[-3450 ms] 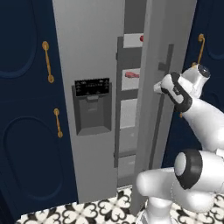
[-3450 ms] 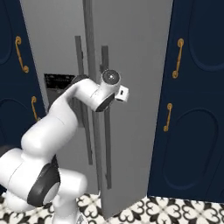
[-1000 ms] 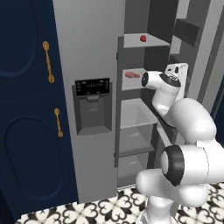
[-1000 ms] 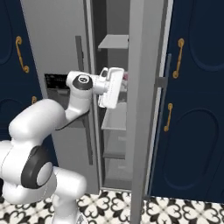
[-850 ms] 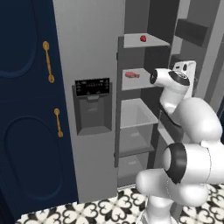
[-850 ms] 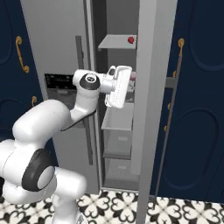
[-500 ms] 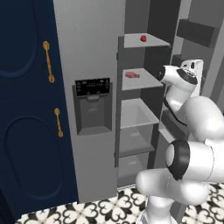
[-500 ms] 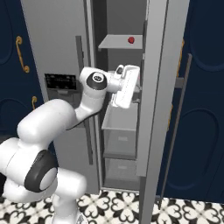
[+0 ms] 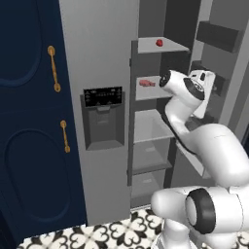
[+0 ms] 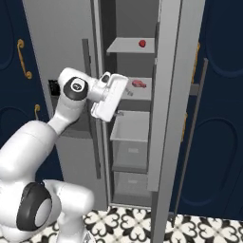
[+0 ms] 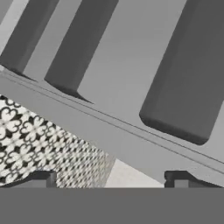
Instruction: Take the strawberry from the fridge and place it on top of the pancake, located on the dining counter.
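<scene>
The grey fridge stands with its right door swung wide open. On its top shelf lies the tiny red strawberry. My gripper hangs in front of the open compartment, below the strawberry's shelf and well apart from the berry. It points down toward the door's inner side. In the hand view the gripper is open, its fingertips far apart with nothing between them. The pancake and the dining counter are out of view.
A pinkish-red slab of meat lies on the second shelf, with drawers below. Dark door bins line the open door. Navy cabinets with gold handles flank the fridge. Patterned tiles cover the floor.
The right fridge door has swung from nearly shut to wide open, uncovering the shelves and the strawberry. My hand has moved from the door's outer face to in front of the open compartment and now tilts downward.
</scene>
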Robot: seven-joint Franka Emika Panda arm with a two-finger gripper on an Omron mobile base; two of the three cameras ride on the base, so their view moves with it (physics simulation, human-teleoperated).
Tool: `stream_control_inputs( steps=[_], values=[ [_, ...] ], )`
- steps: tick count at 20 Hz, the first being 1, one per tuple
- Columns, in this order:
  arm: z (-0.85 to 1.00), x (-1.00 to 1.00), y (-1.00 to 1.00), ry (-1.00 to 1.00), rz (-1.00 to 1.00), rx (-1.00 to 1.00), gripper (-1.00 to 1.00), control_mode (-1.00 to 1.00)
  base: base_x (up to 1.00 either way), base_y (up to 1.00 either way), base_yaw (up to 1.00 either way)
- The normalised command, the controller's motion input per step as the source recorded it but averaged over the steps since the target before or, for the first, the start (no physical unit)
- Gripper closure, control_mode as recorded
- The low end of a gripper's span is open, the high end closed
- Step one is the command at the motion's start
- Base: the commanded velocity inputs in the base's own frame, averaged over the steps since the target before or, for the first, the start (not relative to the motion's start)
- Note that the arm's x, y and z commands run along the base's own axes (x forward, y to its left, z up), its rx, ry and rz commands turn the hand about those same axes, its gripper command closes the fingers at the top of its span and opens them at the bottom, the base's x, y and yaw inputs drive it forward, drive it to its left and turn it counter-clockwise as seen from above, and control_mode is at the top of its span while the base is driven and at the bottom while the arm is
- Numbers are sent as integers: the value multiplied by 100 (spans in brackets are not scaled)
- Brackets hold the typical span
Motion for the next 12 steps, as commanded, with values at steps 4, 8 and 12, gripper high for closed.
stream_control_inputs(
  steps=[4, 8, 12],
  values=[
    [0, -49, 90, -2, -29, 65, -100, -100, 0, 0, 0],
    [0, -98, 22, 0, -43, 87, -100, -100, 0, 0, 0],
    [0, -100, 28, -12, -43, 78, -100, -100, 0, 0, 0]
  ],
)
